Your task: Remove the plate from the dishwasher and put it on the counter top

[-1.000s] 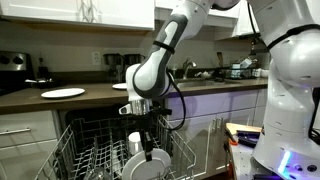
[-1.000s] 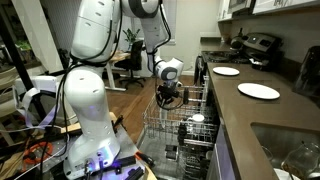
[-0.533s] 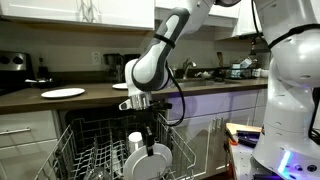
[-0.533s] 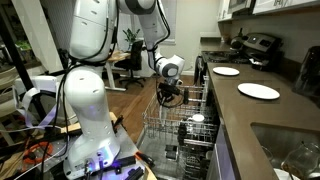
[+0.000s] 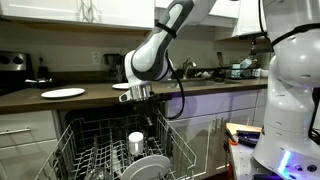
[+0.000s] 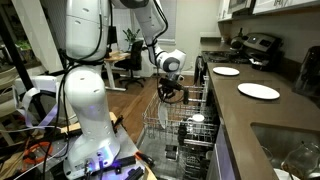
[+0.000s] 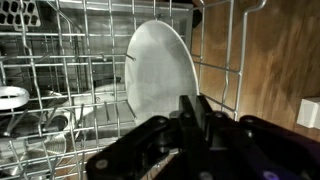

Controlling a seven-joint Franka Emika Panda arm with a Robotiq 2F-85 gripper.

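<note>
The plate [image 5: 150, 168] stands on edge among the tines of the pulled-out dishwasher [image 5: 85, 150] rack. In the wrist view the plate [image 7: 160, 68] fills the middle, pale and round, upright in the wire rack [image 7: 70, 60]. My gripper [image 5: 151, 125] hangs just above the plate's top edge. Its two black fingers [image 7: 186, 112] are pressed together with nothing between them, so the gripper [image 7: 192, 102] is shut and empty. In an exterior view the gripper [image 6: 170, 93] hovers over the rack [image 6: 180, 130]. The dark counter top [image 5: 30, 100] runs behind the dishwasher.
A small white cup [image 5: 136, 141] stands in the rack beside the plate, also showing as the cup [image 7: 11, 97] at far left. Two white plates [image 6: 258, 91] [image 6: 226, 71] lie on the counter [image 6: 275, 115]. A sink [image 6: 290, 150] is nearby. The robot base [image 5: 290, 100] stands close.
My gripper has risen from down beside the plate to above it, still shut. The plate stayed in the rack and now shows whole below the fingers.
</note>
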